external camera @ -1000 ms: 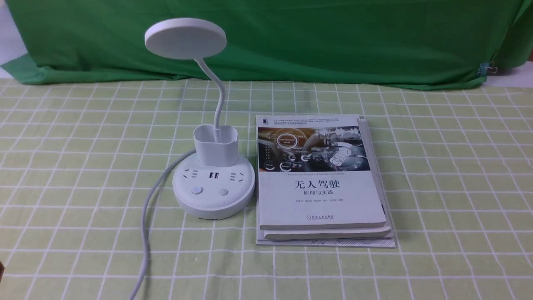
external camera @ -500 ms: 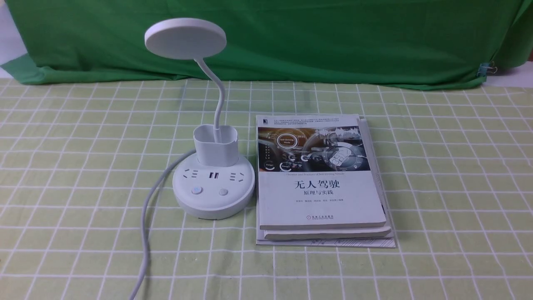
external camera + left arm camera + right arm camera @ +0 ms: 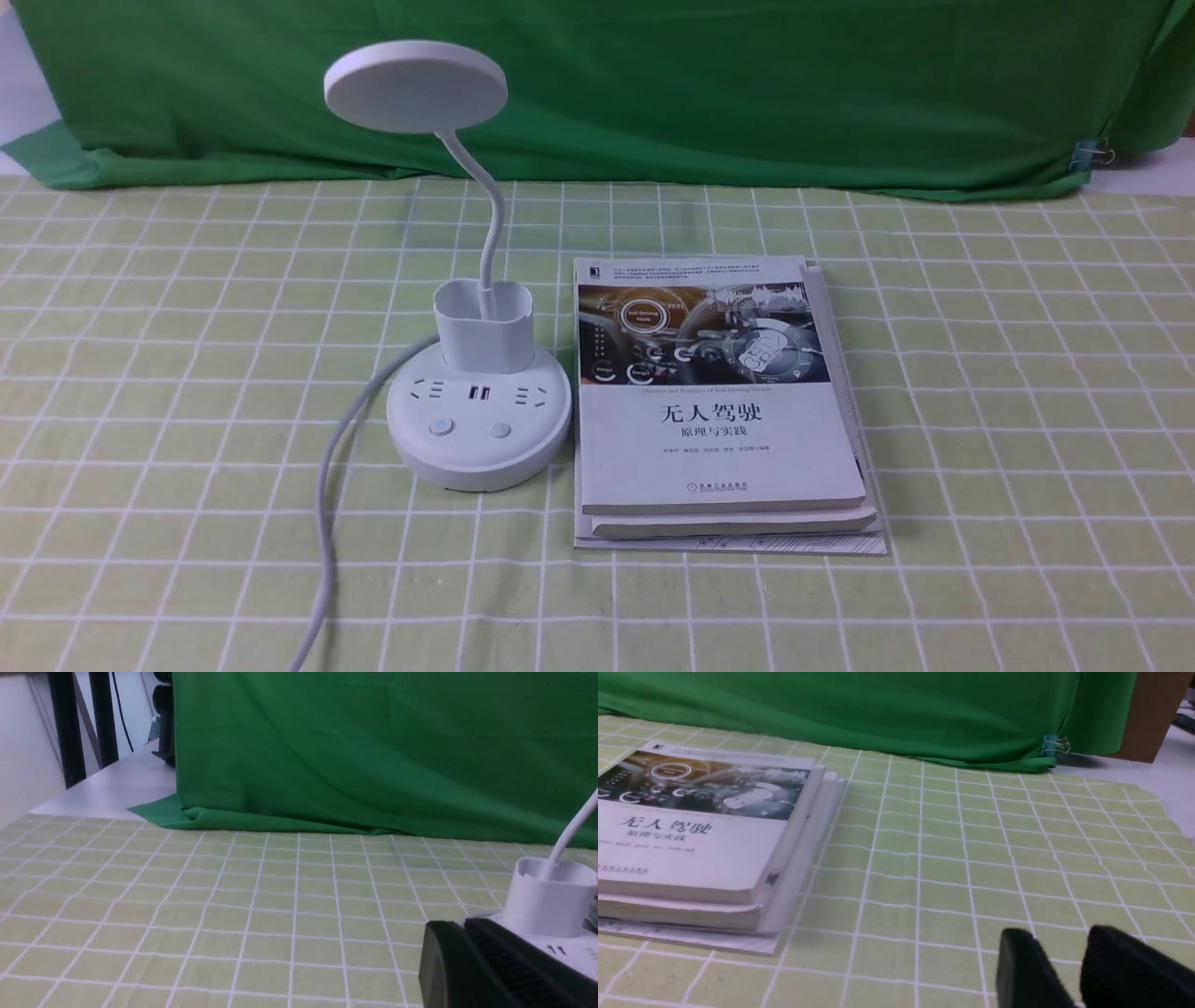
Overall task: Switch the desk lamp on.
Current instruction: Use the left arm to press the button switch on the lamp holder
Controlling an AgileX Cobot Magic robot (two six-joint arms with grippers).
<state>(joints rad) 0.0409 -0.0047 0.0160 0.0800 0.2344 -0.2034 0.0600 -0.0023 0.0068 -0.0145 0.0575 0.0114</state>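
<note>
Desk lamp point(image 3: 478, 411): white. Tablecloth point(image 3: 187, 373): green, white grid. Backdrop point(image 3: 747, 93): green. Book point(image 3: 719, 448): white, dark photo band. My left pincer point(image 3: 467, 952), right pincer point(image 3: 1064, 952): black.

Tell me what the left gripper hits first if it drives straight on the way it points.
Likely the green backdrop: the desk lamp stands off to the right of the left gripper's path in the wrist view. Depth is hard to judge.

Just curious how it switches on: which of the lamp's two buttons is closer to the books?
The right-hand button, on the side facing the books; the left-hand button sits nearer the cord.
</note>
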